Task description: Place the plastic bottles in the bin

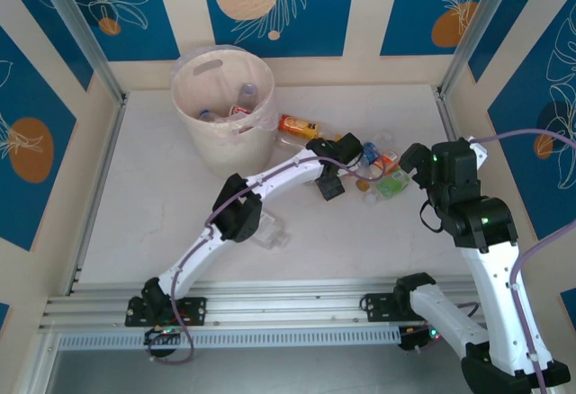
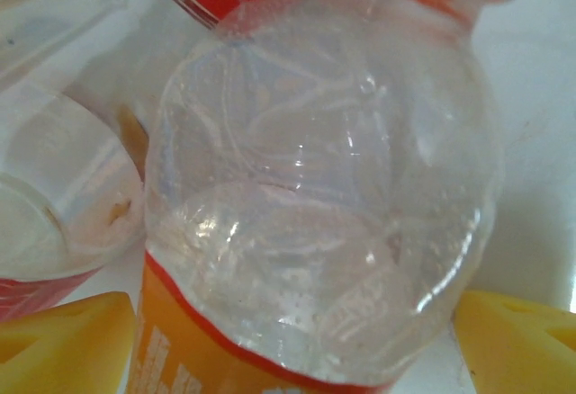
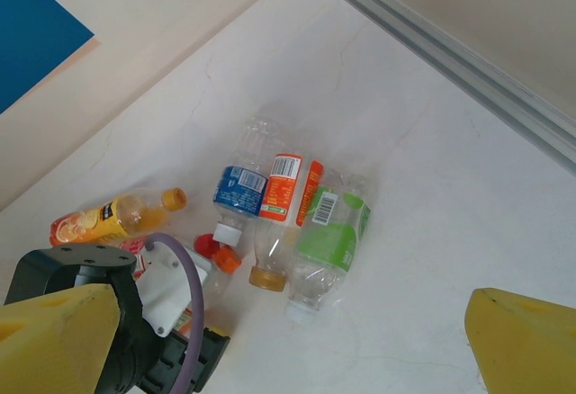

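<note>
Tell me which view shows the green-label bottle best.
Right wrist: the green-label bottle lies whole and unobstructed, with label and barcode clear. Top external gives the same bottle as a small green patch in the bottle pile.

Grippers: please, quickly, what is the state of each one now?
Left gripper: open wide around a clear plastic bottle with an orange label.
Right gripper: open, holding nothing.

The left arm (image 1: 281, 175) covers part of a clear bottle (image 1: 275, 237) lying beneath it.
</note>
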`<act>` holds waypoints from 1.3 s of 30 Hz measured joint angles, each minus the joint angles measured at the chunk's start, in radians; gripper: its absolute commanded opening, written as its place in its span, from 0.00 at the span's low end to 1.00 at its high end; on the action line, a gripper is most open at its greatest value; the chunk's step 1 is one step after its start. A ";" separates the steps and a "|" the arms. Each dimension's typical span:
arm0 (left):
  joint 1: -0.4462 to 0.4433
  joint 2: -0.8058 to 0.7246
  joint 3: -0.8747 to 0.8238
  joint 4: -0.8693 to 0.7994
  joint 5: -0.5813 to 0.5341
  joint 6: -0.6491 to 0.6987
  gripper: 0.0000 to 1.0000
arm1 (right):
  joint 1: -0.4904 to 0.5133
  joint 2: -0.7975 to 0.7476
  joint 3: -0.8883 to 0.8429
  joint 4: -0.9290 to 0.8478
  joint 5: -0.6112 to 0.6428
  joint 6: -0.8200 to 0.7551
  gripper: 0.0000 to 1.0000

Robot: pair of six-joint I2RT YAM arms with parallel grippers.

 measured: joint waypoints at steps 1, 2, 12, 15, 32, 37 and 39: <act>0.000 0.000 0.000 -0.004 0.005 0.000 0.87 | 0.000 0.000 -0.002 0.000 0.000 0.000 0.99; 0.000 0.000 0.000 -0.009 0.007 -0.001 0.85 | 0.000 0.000 -0.003 0.001 0.000 0.002 0.99; -0.002 -0.002 -0.017 -0.017 0.033 -0.013 0.69 | 0.000 0.000 -0.009 0.006 0.000 0.007 0.99; -0.001 -0.010 -0.024 -0.015 0.031 -0.018 0.69 | 0.000 0.000 -0.009 0.005 0.000 0.007 0.99; -0.002 -0.248 -0.137 0.041 -0.003 -0.052 0.79 | 0.000 -0.008 -0.014 0.010 0.004 0.008 0.99; -0.002 -0.213 -0.114 0.034 -0.003 -0.037 0.81 | 0.000 -0.017 -0.014 0.010 0.009 0.011 0.99; -0.002 -0.193 -0.111 0.031 0.006 -0.029 0.81 | 0.000 -0.024 -0.014 0.009 0.016 0.013 0.99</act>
